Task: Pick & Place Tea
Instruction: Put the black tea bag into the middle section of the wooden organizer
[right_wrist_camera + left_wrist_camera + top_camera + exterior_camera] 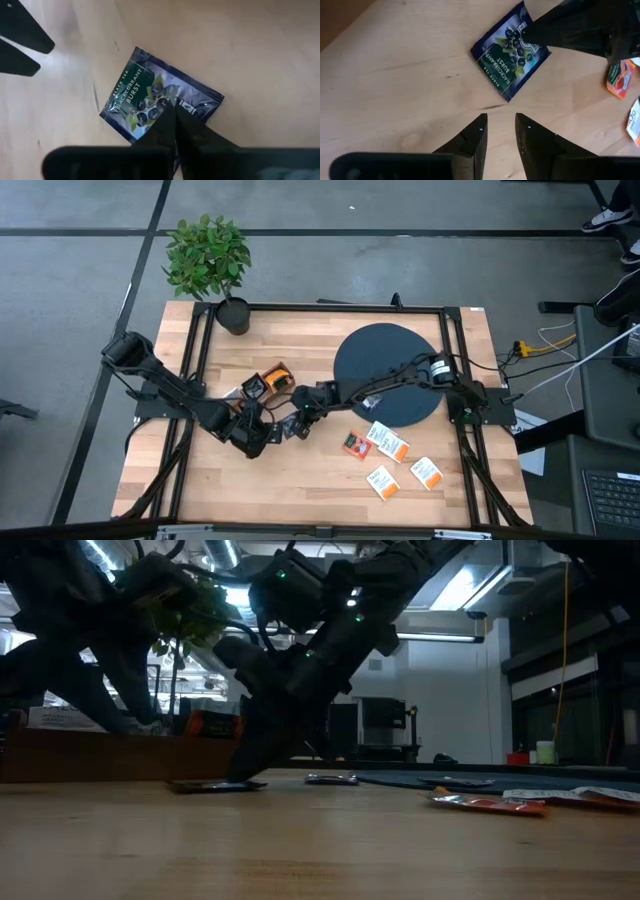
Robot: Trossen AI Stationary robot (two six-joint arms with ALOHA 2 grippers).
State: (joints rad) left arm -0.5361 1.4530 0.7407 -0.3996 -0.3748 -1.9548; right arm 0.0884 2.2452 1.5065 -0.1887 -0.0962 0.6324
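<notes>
High view: your right pincer (297, 423) and left pincer (252, 442) meet mid-counter; the wooden box (262, 383) at 11 o'clock shows orange sachets, a dark one beside them.

Right wrist: fingers clenched, tips on the dark blue sachet (150, 100), lying flat. Lift an edge first.

Left wrist: left pincer hovers released beside it.

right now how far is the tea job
Early, by the look of it. In hand: the right gripper has its fingers closed, tips pressed on the dark blue sachet lying flat on the table. The left gripper hovers open beside it. Left: four sachets lie loose near the dark disc.
</notes>
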